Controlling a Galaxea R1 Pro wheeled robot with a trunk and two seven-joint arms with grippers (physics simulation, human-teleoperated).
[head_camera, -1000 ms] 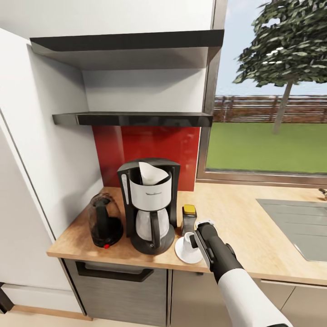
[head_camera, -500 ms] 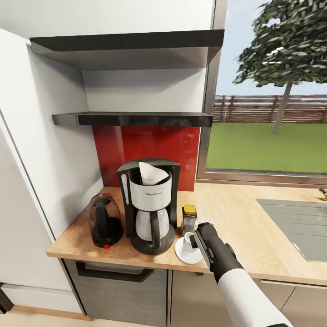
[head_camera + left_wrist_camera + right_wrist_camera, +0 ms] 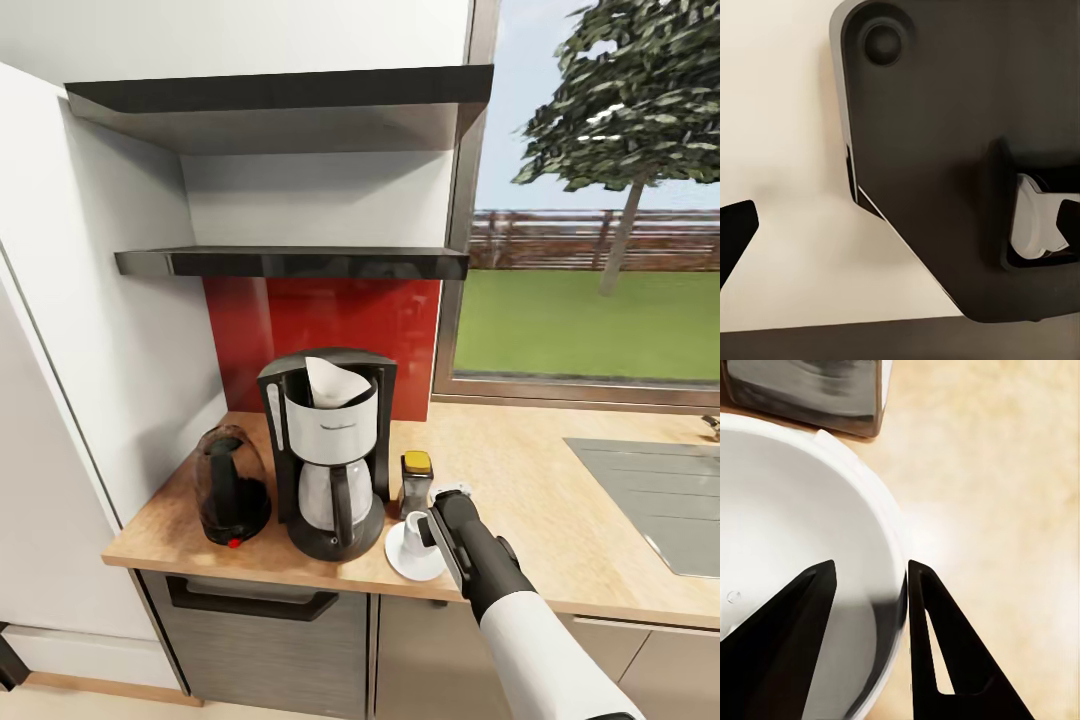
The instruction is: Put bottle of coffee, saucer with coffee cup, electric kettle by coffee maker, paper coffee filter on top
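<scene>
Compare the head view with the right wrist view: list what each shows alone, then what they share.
Head view alone: the coffee maker with the paper coffee filter in its top, the electric kettle on its other side, and the kitchen shelf.

Right wrist view alone: the two black fingers straddling the coffee cup's wall, one inside, one outside.

Both: the right gripper, the coffee cup, the bottle of coffee and the kitchen countertop.
</scene>
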